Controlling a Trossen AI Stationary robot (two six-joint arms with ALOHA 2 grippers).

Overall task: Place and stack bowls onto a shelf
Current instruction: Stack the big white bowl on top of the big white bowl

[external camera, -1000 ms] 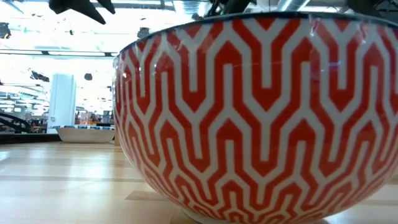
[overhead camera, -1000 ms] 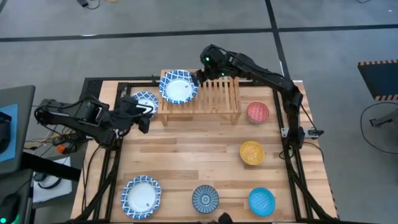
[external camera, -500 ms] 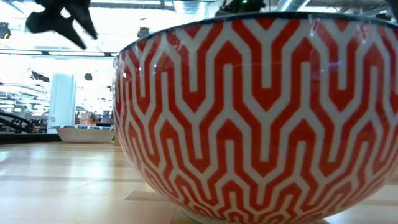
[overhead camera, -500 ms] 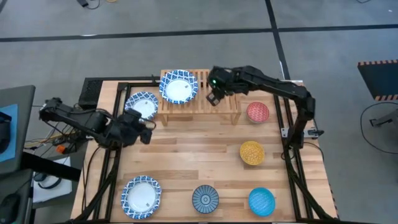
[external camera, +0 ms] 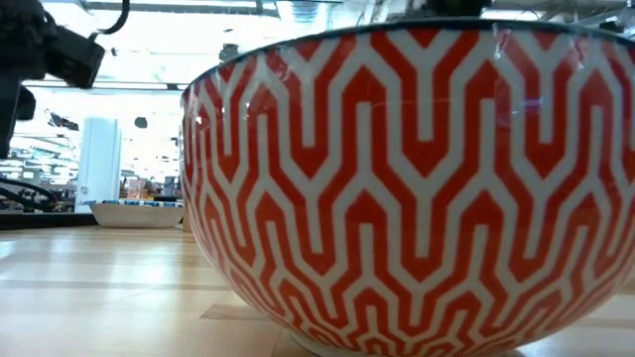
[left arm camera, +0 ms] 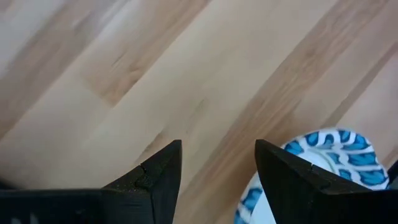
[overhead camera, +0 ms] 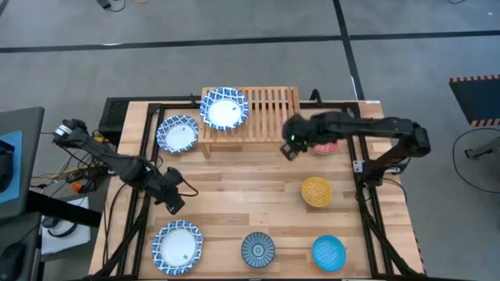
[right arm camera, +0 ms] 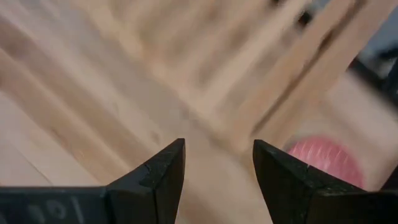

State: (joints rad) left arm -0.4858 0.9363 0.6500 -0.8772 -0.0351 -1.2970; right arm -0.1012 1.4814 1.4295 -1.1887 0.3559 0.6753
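Note:
In the high view the light-wood slatted shelf (overhead camera: 258, 113) stands at the table's far side. One wide blue-and-white bowl (overhead camera: 224, 108) sits on its left end. A second wide bowl (overhead camera: 177, 133) rests on the table left of the shelf, a third (overhead camera: 177, 246) at the near left. The red bowl (overhead camera: 326, 144), yellow bowl (overhead camera: 316, 191), plain blue bowl (overhead camera: 329, 252) and striped bowl (overhead camera: 257, 248) stand on the table. My left gripper (overhead camera: 173, 199) (left arm camera: 217, 146) is open above bare planks, just beyond the near-left wide bowl (left arm camera: 323, 168). My right gripper (overhead camera: 291, 148) (right arm camera: 217, 143) is open beside the shelf's near right corner, left of the red bowl (right arm camera: 323, 158).
The low view is filled by the red bowl's patterned wall (external camera: 397, 198); a wide bowl (external camera: 137, 213) shows far off. The shelf's middle and right slats (overhead camera: 277, 105) are bare. Open planks (overhead camera: 234, 187) lie in the table's middle. A black frame (overhead camera: 148, 109) borders the table.
My left gripper has drawn away from the wide bowl left of the shelf and moved toward the table's near edge, over bare planks. My right gripper has left the shelf's far side and crossed over the slats toward the near right, ending beside the red bowl. No bowl moved.

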